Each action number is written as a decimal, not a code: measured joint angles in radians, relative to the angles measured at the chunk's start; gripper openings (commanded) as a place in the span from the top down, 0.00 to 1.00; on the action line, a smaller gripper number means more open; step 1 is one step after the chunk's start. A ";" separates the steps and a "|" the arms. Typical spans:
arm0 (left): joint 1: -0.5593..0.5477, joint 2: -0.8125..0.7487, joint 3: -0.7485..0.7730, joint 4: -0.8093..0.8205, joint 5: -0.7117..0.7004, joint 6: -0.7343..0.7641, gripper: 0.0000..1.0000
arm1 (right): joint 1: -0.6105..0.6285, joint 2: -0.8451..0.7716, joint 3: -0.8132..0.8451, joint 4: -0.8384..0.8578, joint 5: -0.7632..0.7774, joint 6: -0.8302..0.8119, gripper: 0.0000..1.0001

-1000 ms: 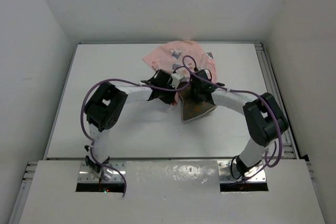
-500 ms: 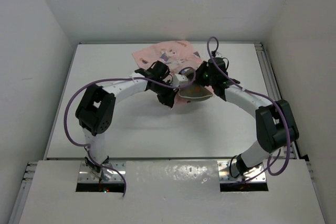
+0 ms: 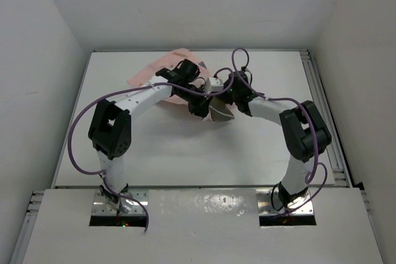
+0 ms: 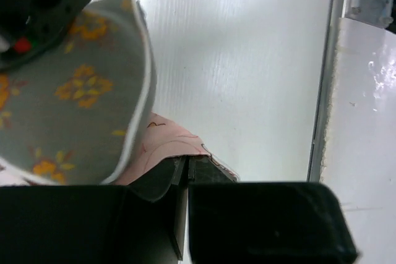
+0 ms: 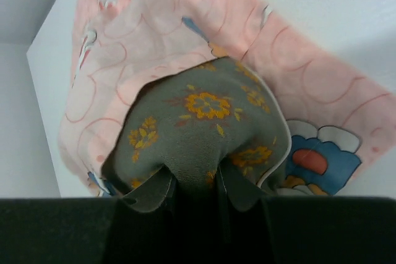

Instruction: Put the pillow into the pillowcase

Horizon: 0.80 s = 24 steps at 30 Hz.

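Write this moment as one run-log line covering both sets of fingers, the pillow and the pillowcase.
left fingers: shut on pillowcase edge | right fingers: shut on pillow | pillow: partly inside pillowcase

- Near half of the desk [image 3: 204,153] is bare between the arm bases, so there is wide room to pass.
- Far-right desk corner is bare too. The far-left corner is not covered by the pillowcase [image 3: 151,73].
- Left arm [image 3: 139,100] and right arm [image 3: 272,109] arch inward. Their wrists crowd together over far-centre with a tight gap.
- Purple cables [image 3: 233,61] loop in the air above the wrists.
- Pillow [image 5: 204,122] plugs the pillowcase mouth, with fabric close around it.
- Walls [image 3: 37,60] box in three sides, and a rail [image 3: 322,109] runs along the right edge.
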 measured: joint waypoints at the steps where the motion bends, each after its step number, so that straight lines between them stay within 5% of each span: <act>1: 0.003 0.000 0.020 -0.016 0.012 0.008 1.00 | 0.009 0.010 0.021 -0.011 0.019 0.007 1.00; 3: 0.009 0.000 0.026 -0.043 0.040 0.025 1.00 | 0.023 0.028 0.053 -0.027 0.050 0.011 0.91; 5: 0.011 0.000 -0.008 -0.056 0.041 0.043 0.88 | 0.032 0.047 0.068 -0.029 0.040 -0.026 0.64; 6: 0.013 0.000 -0.035 -0.062 0.043 0.053 0.85 | 0.036 0.053 0.068 -0.031 0.030 -0.048 0.35; 9: 0.022 0.000 -0.098 -0.126 0.060 0.082 0.65 | 0.037 0.045 0.035 -0.034 0.003 -0.140 0.01; 14: 0.042 -0.001 -0.104 -0.217 0.050 0.141 0.46 | 0.009 -0.048 -0.034 -0.144 -0.045 -0.338 0.04; 15: 0.047 -0.001 -0.104 -0.229 0.041 0.151 0.44 | -0.002 -0.074 -0.033 -0.162 -0.049 -0.369 0.13; 16: 0.049 -0.001 -0.104 -0.241 0.031 0.159 0.44 | -0.017 -0.110 -0.031 -0.183 -0.055 -0.406 0.37; 17: 0.048 -0.003 -0.104 -0.250 0.017 0.166 0.44 | -0.033 -0.138 -0.026 -0.200 -0.060 -0.433 0.49; 19: 0.045 -0.010 -0.104 -0.257 -0.019 0.183 0.46 | -0.071 -0.183 -0.003 -0.220 -0.066 -0.457 0.63; 21: 0.029 -0.025 -0.104 -0.252 -0.074 0.206 0.46 | -0.106 -0.194 0.031 -0.231 -0.068 -0.459 0.58; 22: 0.011 -0.040 -0.109 -0.237 -0.108 0.223 0.46 | -0.121 -0.184 0.056 -0.240 -0.067 -0.455 0.40; 24: -0.031 -0.070 -0.130 -0.198 -0.170 0.258 0.44 | -0.142 -0.137 0.116 -0.273 -0.061 -0.455 0.38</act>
